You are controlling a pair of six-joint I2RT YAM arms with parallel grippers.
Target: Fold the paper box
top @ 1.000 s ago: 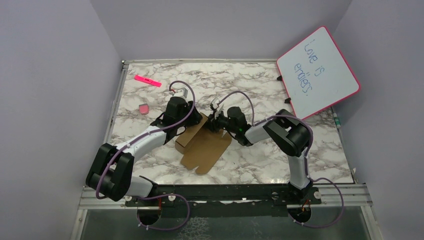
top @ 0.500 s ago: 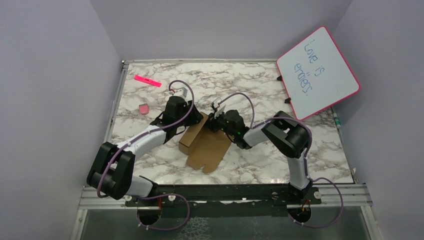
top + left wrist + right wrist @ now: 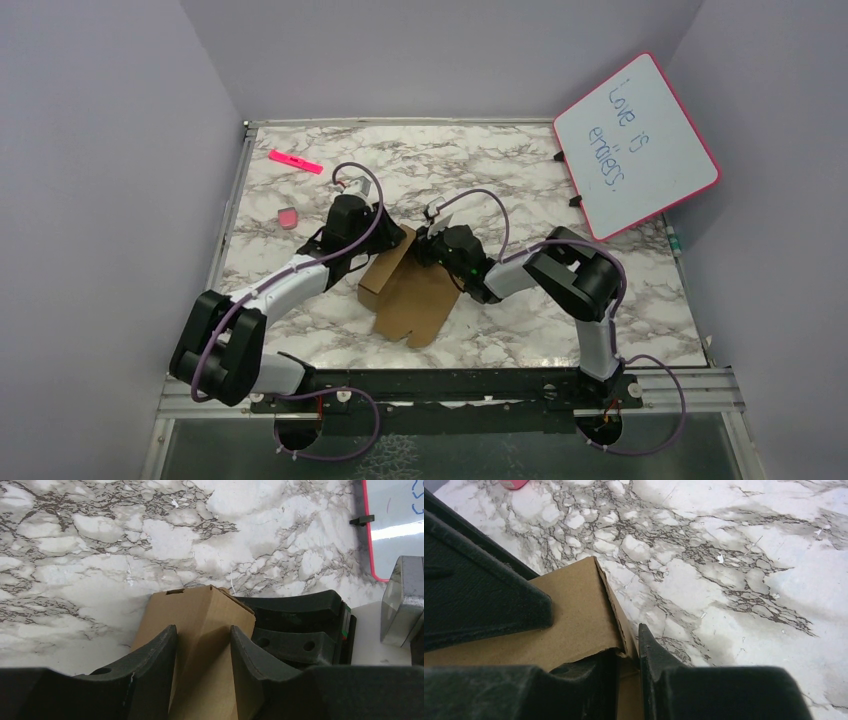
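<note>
The paper box [image 3: 408, 292] is plain brown cardboard, partly folded, with a raised part at its far left and a flat flapped panel reaching toward the near edge. My left gripper [image 3: 388, 240] is at the box's far left end. In the left wrist view its fingers [image 3: 156, 652] press both sides of a raised folded part of the box [image 3: 200, 620]. My right gripper [image 3: 426, 250] is at the box's far right corner. In the right wrist view it [image 3: 626, 652] pinches a thin cardboard wall [image 3: 574, 615]. The two grippers sit close together, almost touching.
A pink-framed whiteboard [image 3: 634, 145] leans at the back right and shows in the left wrist view [image 3: 395, 525]. A pink marker [image 3: 296, 161] and a pink eraser [image 3: 287, 217] lie at the far left. Purple walls close in the marble table [image 3: 560, 330].
The box's flat panel has barely moved. My right gripper has shifted slightly left. Both grippers keep their hold.
</note>
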